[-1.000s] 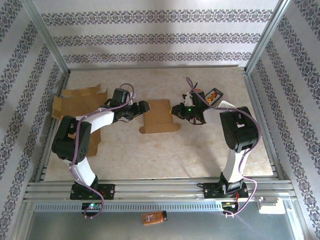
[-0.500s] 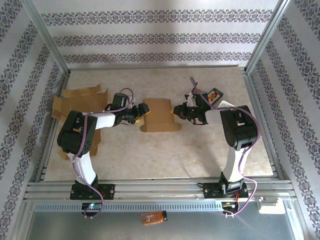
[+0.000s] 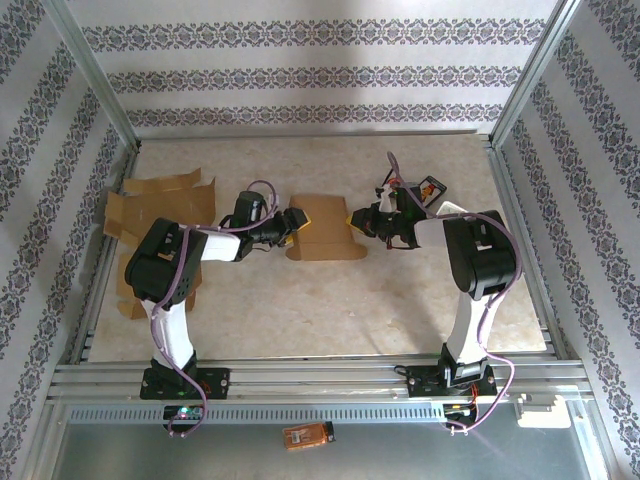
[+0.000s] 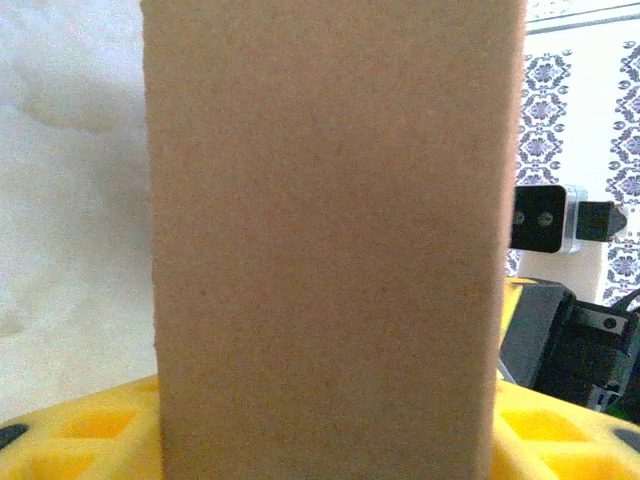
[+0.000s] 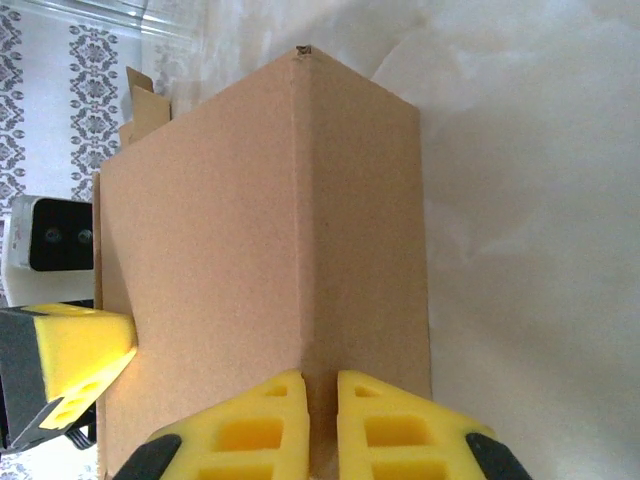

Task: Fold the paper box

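Sitting in the middle of the worktop [image 3: 330, 310], the brown paper box [image 3: 325, 228] lies between both arms. The right pincer [image 5: 320, 385] is clamped tight on its creased edge; the left pincer [image 3: 294, 222] straddles the opposite side, jaws partly apart, grip impossible to tell

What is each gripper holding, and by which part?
The right gripper pinches the box by its folded corner ridge. The left gripper straddles the opposite side; whether it grips cannot be told.
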You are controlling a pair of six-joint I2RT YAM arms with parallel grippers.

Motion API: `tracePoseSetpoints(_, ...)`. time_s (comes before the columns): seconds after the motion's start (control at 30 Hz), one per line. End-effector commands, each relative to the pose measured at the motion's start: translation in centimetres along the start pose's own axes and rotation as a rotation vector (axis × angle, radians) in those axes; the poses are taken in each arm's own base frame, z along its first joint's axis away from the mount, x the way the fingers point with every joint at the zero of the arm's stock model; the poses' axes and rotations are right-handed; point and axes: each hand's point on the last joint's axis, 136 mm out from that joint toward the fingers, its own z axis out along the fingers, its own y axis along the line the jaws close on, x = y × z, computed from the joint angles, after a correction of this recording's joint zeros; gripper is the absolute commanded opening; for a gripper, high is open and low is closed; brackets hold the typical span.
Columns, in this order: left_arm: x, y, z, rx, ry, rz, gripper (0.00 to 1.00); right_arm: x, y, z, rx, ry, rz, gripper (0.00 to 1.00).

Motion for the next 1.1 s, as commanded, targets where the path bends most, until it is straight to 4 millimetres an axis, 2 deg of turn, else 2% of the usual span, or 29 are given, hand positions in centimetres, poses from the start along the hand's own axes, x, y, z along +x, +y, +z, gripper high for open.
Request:
tracePoseSetpoints(0.0, 0.1, -1.8, -0.1, 0.042, -0.028, -0.001, 0.55, 2.4, -3.5, 0.0, 0.120, 0.037, 0.092, 0.13)
tracePoseSetpoints(0.07, 0.0, -2.3, -0.5, 0.040, -0.033, -0.001, 0.53, 2.3, -2.7, -0.3, 0.111, 0.029, 0.082, 0.16)
tracePoseSetpoints(0.13, 0.0, -2.7, -0.9, 0.020, -0.028, 0.008, 0.52, 2.0, -1.5, -0.8, 0.096, 0.011, 0.071, 0.27)
tracePoseSetpoints(0.27, -0.3, -3.6, -2.6, -0.047, -0.044, 0.059, 0.52, 0.6, 3.1, -3.2, 0.069, -0.085, -0.053, 0.47)
tracePoseSetpoints(0.4, -1.1, -4.9, -4.3, -0.087, -0.074, 0.110, 0.53, -0.9, 8.4, -6.3, 0.057, -0.232, -0.270, 0.60)
tracePoseSetpoints(0.47, -1.6, -5.4, -5.1, -0.086, -0.087, 0.115, 0.53, -1.1, 11.2, -7.5, 0.045, -0.308, -0.434, 0.64)
tracePoseSetpoints(0.57, -2.3, -6.1, -6.2, -0.080, -0.109, 0.123, 0.53, 0.5, 15.3, -8.3, 0.054, -0.394, -0.773, 0.71)
tracePoseSetpoints(0.6, -2.5, -6.2, -6.5, -0.082, -0.116, 0.127, 0.53, 1.4, 16.4, -8.1, 0.070, -0.411, -0.911, 0.73)
tracePoseSetpoints(0.67, -3.0, -6.5, -7.3, -0.086, -0.131, 0.134, 0.53, 4.7, 18.4, -7.1, 0.124, -0.438, -1.320, 0.76)
tracePoseSetpoints(0.73, -3.2, -6.7, -7.9, -0.090, -0.140, 0.140, 0.53, 7.8, 18.8, -5.5, 0.184, -0.436, -1.651, 0.82)
tracePoseSetpoints(0.77, -3.3, -6.7, -8.1, -0.094, -0.145, 0.143, 0.54, 8.8, 18.4, -4.8, 0.207, -0.428, -1.751, 0.87)
tracePoseSetpoints(0.93, -3.5, -6.4, -8.6, -0.107, -0.152, 0.137, 0.53, 9.8, 17.0, -2.1, 0.246, -0.346, -1.886, 0.93)
tracePoseSetpoints(1.07, -3.4, -6.6, -9.0, -0.091, -0.158, 0.120, 0.54, 9.8, 15.2, 0.4, 0.374, -0.336, -2.049, 0.97)
